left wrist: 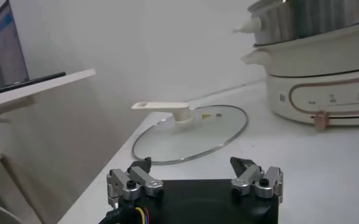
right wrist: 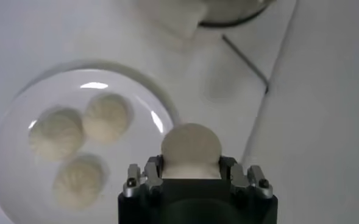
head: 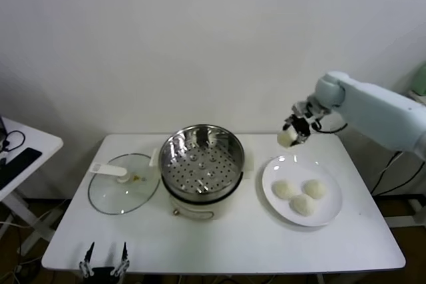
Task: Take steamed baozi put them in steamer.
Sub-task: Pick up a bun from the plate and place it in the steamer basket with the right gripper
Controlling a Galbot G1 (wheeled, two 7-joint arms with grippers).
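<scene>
Head view: white table w/ steamer (head: pixel 202 161) at centre, a shiny perforated steel basket on a cream cooker base, no bun inside yet. Glass lid (head: pixel 124 183) lies flat to its left. White plate (head: pixel 273 181) sits to its right, well apart from the steamer, holding 3 baozi (head: pixel 302 197). Right gripper (head: pixel 293 131) hangs in the air above the plate's far edge, closed on a 4th bun (head: pixel 287 138). Key relation: steamer lies to the robot's left of that held bun and lower down, so the carry looks like it must go leftward, then down into the basket. Right arm is nearer by far. Left gripper (head: pixel 104 265) is parked at the near table edge, in front of the lid.

Left wrist view: left gripper (left wrist: pixel 194 180) w/ fingers spread wide, nothing between them. Lid (left wrist: pixel 191 133) beyond it, cooker base (left wrist: pixel 322 85) farther off.

Right wrist view: right gripper (right wrist: pixel 191 173) clamps the round bun (right wrist: pixel 190 148) between its 2 fingers. Plate (right wrist: pixel 21 115) below w/ 3 baozi (right wrist: pixel 107 118) grouped together.

Count: 4 buns total, 1 held, 3 on plate, 0 in steamer; 1 steamer, 1 lid, 1 plate.
</scene>
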